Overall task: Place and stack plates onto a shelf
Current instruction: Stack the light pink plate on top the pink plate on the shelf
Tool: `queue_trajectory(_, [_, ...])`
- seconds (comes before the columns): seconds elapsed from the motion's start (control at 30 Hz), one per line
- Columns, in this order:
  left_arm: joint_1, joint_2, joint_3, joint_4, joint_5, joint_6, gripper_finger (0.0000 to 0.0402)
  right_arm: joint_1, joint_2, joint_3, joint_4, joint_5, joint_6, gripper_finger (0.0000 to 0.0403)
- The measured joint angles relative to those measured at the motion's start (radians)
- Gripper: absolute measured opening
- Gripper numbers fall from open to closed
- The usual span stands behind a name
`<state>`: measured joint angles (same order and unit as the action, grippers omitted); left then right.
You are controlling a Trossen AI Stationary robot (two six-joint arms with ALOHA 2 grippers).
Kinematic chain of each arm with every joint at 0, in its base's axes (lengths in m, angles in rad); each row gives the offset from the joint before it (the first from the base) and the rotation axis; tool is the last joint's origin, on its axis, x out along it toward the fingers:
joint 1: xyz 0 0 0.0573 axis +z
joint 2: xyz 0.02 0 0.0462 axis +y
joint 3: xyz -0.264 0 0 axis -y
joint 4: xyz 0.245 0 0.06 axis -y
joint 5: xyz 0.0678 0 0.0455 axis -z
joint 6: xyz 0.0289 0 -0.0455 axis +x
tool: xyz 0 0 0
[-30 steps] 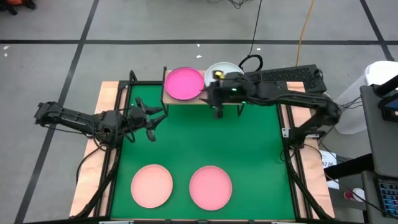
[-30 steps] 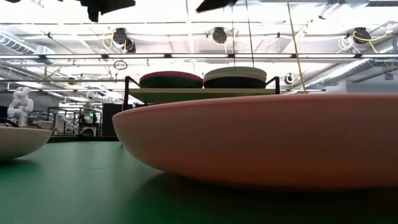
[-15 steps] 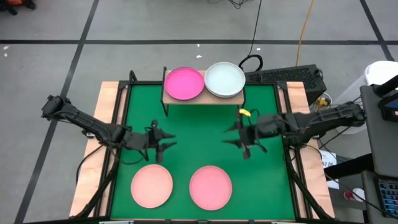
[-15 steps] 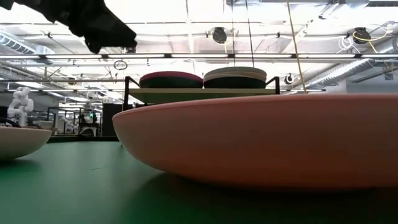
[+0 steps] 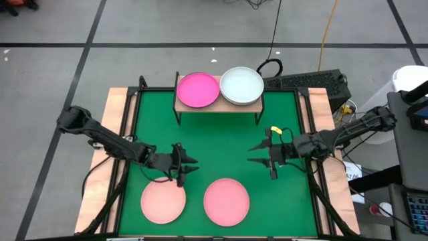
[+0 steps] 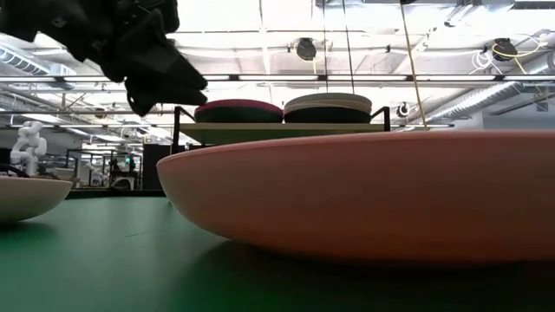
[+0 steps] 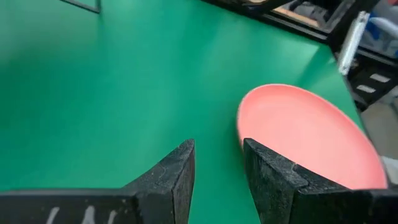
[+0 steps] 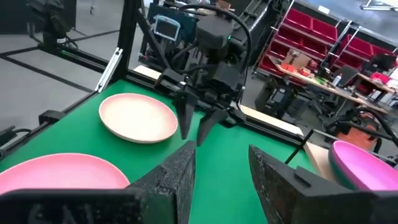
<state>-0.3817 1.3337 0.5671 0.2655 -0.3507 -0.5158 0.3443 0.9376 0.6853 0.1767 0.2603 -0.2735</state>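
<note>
A large green mat [image 5: 214, 144] covers the wood-edged tabletop [image 5: 115, 100], which stands on a grey floor crossed by dark tape lines [image 5: 87, 45]; the low view looks out into a workshop hall with ceiling pipes and strip lights [image 6: 364, 78]. At the mat's far edge stands the small light-wood shelf on thin black legs [image 5: 217, 107], carrying two stacks of round plates side by side: one topped by a magenta plate [image 5: 198, 90], the other by a pale mint-white plate [image 5: 241, 86]. Two light pink round plates lie on the mat near the front edge, the left pink plate [image 5: 163, 203] and the right pink plate [image 5: 226, 201], close together but apart. The left pincer [image 5: 184, 167], its fingers [image 7: 177, 177] apart and empty, hovers just beyond the left pink plate's far rim. The right pincer [image 5: 262, 155], also spread and holding nothing, hangs over bare mat between the shelf and the right pink plate, nearer the mat's right side.
</note>
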Motion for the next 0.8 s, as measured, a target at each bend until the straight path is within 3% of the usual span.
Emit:
queue_trajectory(0.23, [0.0, 0.127, 0.001, 0.166, 0.083, -0.08, 0.0141, 0.021, 0.001, -0.004, 0.006, 0.004, -0.007, 0.013])
queue_trajectory(0.47, [-0.002, 0.27, 0.096, 0.174, 0.186, -0.126, 0.0141, 0.021, 0.001, -0.004, 0.037, 0.005, -0.032, 0.013])
queue_trajectory(0.6, [-0.002, 0.33, 0.189, 0.084, 0.254, -0.111, 0.0141, 0.021, 0.001, -0.004, 0.041, 0.005, -0.04, 0.013])
queue_trajectory(0.8, [0.0, 0.361, 0.267, -0.15, 0.263, -0.134, 0.0141, 0.021, 0.001, -0.004, 0.036, 0.005, -0.033, 0.013])
